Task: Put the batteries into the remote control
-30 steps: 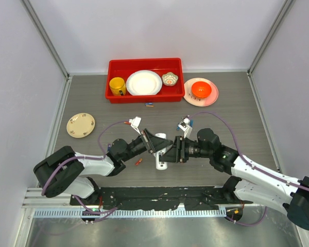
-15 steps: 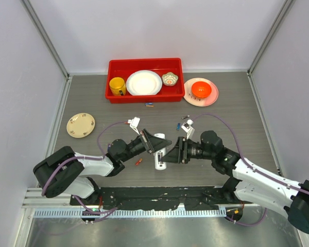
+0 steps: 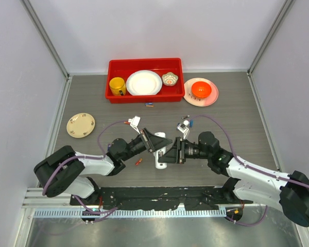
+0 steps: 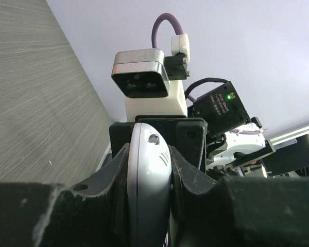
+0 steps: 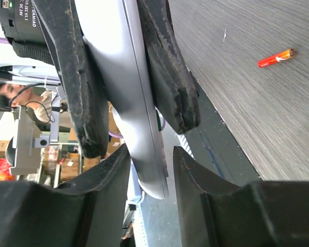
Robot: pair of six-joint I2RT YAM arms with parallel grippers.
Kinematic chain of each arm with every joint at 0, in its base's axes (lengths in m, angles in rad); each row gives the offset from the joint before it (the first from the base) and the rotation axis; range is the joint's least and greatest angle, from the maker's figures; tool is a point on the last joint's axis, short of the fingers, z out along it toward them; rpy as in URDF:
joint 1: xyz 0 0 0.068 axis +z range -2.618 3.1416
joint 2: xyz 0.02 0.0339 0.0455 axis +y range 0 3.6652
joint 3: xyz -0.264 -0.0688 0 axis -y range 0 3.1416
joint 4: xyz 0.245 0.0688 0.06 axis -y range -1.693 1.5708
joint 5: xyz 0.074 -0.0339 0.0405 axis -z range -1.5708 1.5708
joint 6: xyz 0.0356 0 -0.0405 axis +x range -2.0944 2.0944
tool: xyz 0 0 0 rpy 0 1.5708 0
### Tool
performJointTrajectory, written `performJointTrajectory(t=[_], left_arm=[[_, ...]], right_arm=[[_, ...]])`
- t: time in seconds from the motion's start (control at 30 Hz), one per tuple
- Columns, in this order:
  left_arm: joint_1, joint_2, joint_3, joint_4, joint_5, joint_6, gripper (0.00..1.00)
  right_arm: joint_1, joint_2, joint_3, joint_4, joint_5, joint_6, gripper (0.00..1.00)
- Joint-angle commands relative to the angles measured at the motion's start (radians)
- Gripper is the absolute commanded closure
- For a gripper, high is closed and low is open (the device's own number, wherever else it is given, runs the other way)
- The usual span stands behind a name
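My left claw is clamped tight on the remote control. Its two dark fingers pinch the slim white body from both sides, and the rounded end sticks out past them. From above, the remote control hangs off the counter, in the middle of the space just ahead of my two bases and between my arms.

My right claw faces the left one. Its jaws stand partly apart and straddle the remote's other rounded end. In the right wrist view one finger lies close against the white shell, and a thin gap shows beside the other. I cannot tell whether either pad is pressing on it.

One red-orange battery lies on the counter below my left arm, apart from both claws. More batteries lie further out, just in front of the red tray, which holds crockery. Another small group lies near the pink plate.
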Motion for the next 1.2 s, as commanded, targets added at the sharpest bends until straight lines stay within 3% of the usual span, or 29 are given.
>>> performJointTrajectory(t=[0.0,0.3,0.43,0.5,0.53,0.63,0.83,1.17], left_arm=[[0.006,0.010,0.041,0.259,0.005,0.006,1.00],[0.014,0.018,0.038,0.259,0.045,-0.007,1.00],[0.022,0.029,0.036,0.259,0.068,-0.025,0.99],[0.035,0.039,0.039,0.259,0.094,-0.039,0.89],[0.043,0.047,0.039,0.259,0.107,-0.055,0.78],[0.080,0.053,0.038,0.259,0.164,-0.085,0.58],[0.149,0.055,0.036,0.259,0.305,-0.131,0.44],[0.150,0.046,0.031,0.259,0.422,-0.168,0.45]], right_arm=[[-0.003,0.026,-0.011,0.144,-0.039,0.039,0.60],[-0.004,0.010,-0.005,0.102,-0.043,0.013,0.76],[-0.004,0.001,0.006,0.072,-0.045,-0.001,0.89],[-0.006,-0.010,0.021,0.030,-0.052,-0.026,0.98],[-0.009,-0.014,0.032,0.000,-0.060,-0.041,0.99],[-0.018,-0.039,0.053,-0.068,-0.072,-0.079,0.99],[-0.053,-0.074,0.105,-0.243,-0.120,-0.174,0.99],[-0.089,-0.047,0.136,-0.281,-0.169,-0.228,0.99]])
